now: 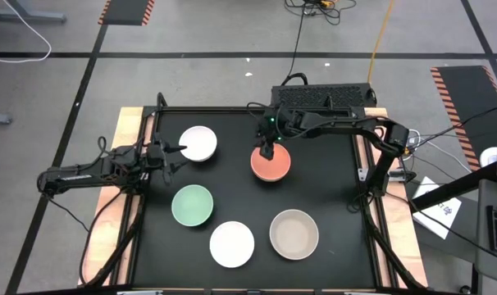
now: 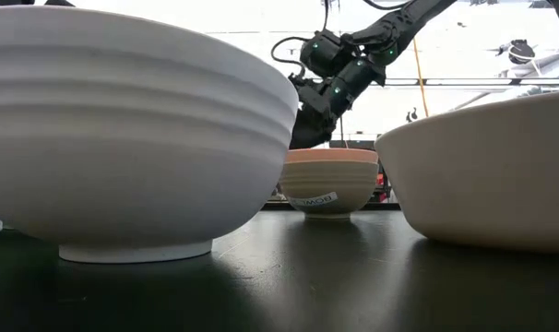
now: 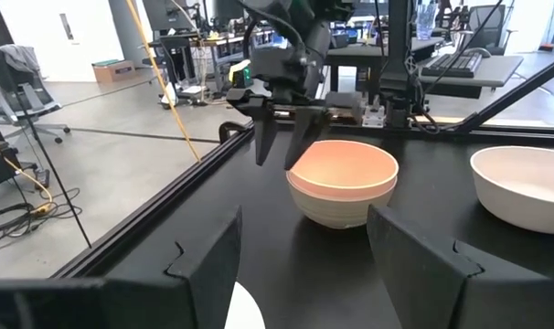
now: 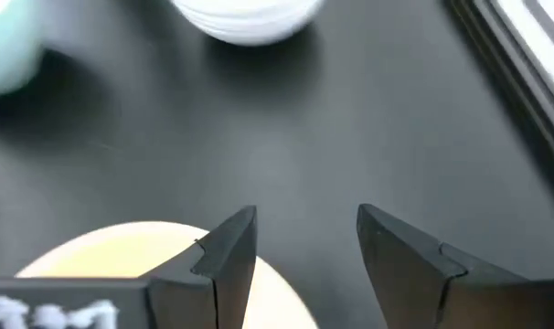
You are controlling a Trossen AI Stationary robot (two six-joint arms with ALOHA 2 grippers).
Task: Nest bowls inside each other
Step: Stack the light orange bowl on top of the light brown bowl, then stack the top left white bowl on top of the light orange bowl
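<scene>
An orange-coral bowl (image 1: pixel 271 163) sits nested in a cream bowl (image 3: pixel 336 208), both standing on the table far of centre. My right gripper (image 3: pixel 282 151) is open and points down, just beside the far-left rim of the orange-coral bowl (image 4: pixel 122 256) and over bare table. One white bowl (image 1: pixel 198 143) stands far left. My left gripper (image 1: pixel 176 152) is open, level with the table and close to this bowl's left rim. The mint green bowl (image 1: pixel 192 205), the second white bowl (image 1: pixel 232 243) and the beige bowl (image 1: pixel 294 233) stand apart on the near half.
The black table has a raised frame rail (image 1: pixel 363 164) along its sides. Bare surface lies between the stacked pair and the beige bowl. In the low view the near white bowl (image 2: pixel 123 138) and the beige bowl (image 2: pixel 482 175) block most of the table behind them.
</scene>
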